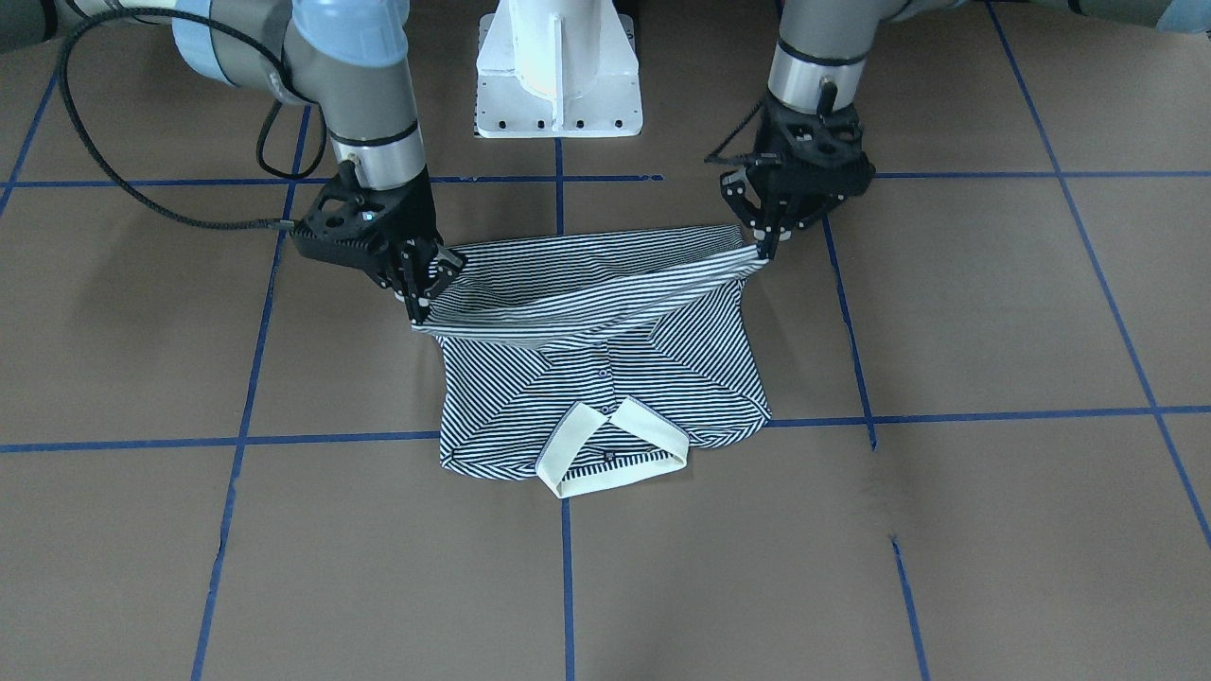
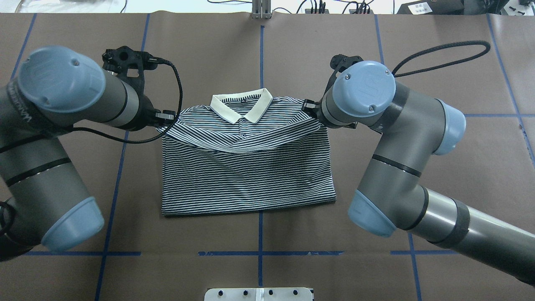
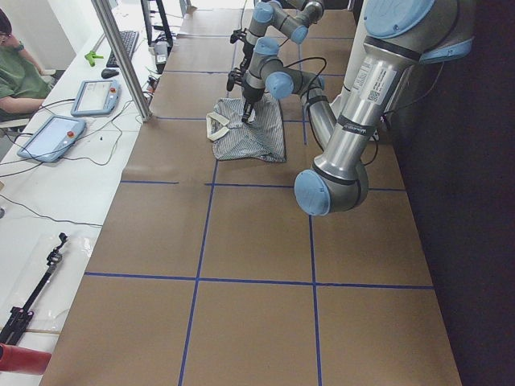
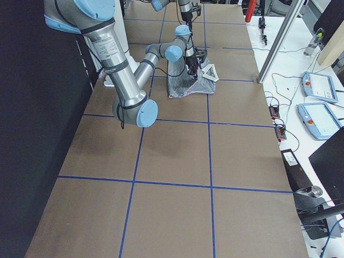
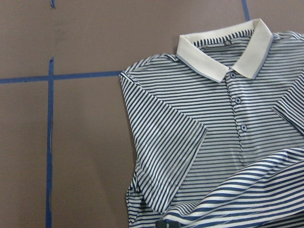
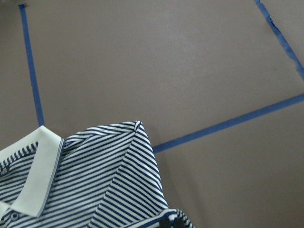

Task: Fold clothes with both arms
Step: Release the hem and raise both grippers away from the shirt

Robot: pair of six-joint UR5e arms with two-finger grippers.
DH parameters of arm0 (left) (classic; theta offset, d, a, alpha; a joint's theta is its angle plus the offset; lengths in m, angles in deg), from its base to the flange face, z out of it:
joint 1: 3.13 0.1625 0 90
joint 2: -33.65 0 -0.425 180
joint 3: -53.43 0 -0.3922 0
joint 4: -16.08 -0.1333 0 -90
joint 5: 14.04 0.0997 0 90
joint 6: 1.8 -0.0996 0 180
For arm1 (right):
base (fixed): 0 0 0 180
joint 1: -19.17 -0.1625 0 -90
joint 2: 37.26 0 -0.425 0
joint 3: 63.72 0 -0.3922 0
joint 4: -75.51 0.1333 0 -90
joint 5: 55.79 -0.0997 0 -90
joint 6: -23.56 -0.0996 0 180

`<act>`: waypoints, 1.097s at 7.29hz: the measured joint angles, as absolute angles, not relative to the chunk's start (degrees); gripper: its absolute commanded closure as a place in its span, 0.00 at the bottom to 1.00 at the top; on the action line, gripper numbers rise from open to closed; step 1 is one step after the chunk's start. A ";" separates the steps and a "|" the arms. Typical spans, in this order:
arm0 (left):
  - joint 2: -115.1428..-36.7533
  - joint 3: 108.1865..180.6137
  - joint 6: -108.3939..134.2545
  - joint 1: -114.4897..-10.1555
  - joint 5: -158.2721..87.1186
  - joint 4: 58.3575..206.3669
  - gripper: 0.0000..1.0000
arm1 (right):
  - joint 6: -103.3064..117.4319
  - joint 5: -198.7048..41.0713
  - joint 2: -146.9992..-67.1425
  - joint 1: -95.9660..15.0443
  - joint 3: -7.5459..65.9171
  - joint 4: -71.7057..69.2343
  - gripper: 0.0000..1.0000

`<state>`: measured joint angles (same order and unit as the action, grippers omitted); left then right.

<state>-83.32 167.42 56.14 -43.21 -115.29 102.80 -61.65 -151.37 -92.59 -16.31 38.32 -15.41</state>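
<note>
The soft, short-sleeved polo shirt with thin navy-and-white stripes is light, limp knit cloth. It will likely sag between any two holds, drape rather than keep a shape, and slide easily over the brown paper-covered table with its blue tape lines. It is neither heavy nor fragile, so a firm pinch at an edge should do. The sensible holds are the two corners of the striped hem, drawn taut so that the edge travels straight.

That is where it is held. The black clawed left gripper is clamped on one hem corner and the black clawed right gripper on the other. The hem is raised off the table and bows down a little between them. Each bite seems shallow, though the fingertips are too small in view to be sure.

The shirt lies front up at the table's middle, its plain cream collar open and flat at the end away from the robot. Small buttons run down the placket below it. Both sleeves are folded in over the chest, giving a roughly rectangular shape, and the lower part is doubled over the body.
</note>
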 measured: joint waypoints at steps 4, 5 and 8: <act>-84.75 149.92 52.51 -46.16 -114.99 116.85 1.00 | -60.96 -151.34 -89.01 -17.94 22.23 -5.01 1.00; -85.10 146.54 52.48 -45.94 -114.96 119.52 1.00 | -60.82 -151.33 -88.97 -17.93 20.64 -4.19 1.00; -85.27 141.35 52.48 -44.58 -114.94 124.60 0.37 | -59.97 -151.33 -88.96 -18.00 19.31 -3.68 0.01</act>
<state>-85.27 141.35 52.48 -44.58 -114.94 124.60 -59.97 -151.33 -88.96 -18.00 19.31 -3.68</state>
